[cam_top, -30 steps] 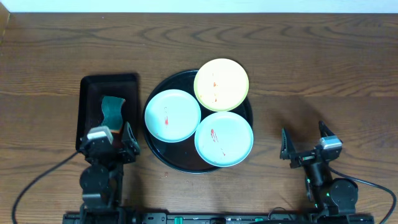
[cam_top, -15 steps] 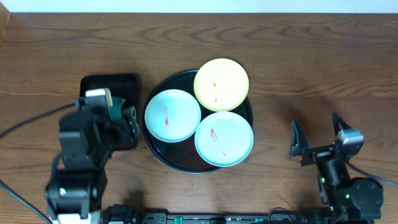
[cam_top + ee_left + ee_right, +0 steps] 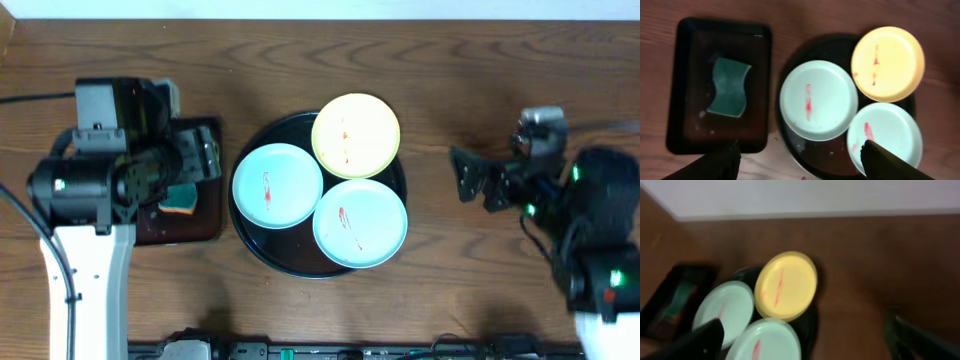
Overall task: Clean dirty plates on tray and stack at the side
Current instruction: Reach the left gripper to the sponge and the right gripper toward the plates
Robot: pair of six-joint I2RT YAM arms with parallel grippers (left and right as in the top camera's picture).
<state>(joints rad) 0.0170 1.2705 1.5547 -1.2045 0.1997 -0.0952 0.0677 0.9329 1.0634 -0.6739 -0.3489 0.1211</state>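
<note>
Black and glossy, the large round tray with a raised rim (image 3: 262, 243) sits mid-bench on the brown wood-grain bench (image 3: 450, 60), carrying all three dirty plates. The pale yellow round plate (image 3: 356, 136) lies at the tray's 1 o'clock, its far edge hanging over the rim. One pale mint-blue round plate (image 3: 277, 186) fills the 9 o'clock side, and the other mint-blue plate (image 3: 361, 223) sits at 5 o'clock, jutting slightly past the rim. The three lie flat, face up, edges meeting near the tray's middle; whether any edge rides over another cannot be told.

Being round, the plates have no long axis of their own, but each carries a red sauce streak. From overhead, the streaks on the yellow plate and the 9 o'clock plate run roughly from 12 to 6; the 5 o'clock plate's streak tilts a little, from about 11 towards 5.

At the round tray's 9 o'clock, just beside it, lies a smaller rectangular black tray (image 3: 690, 45), long axis 12 to 6, holding a dark green sponge (image 3: 729, 87). The left hand (image 3: 800, 145) hangs above that tray, fingers spread wide, gripping nothing. The right hand (image 3: 802, 327) is over bare bench at 3 o'clock, well apart from the plates, fingers likewise spread and empty.
</note>
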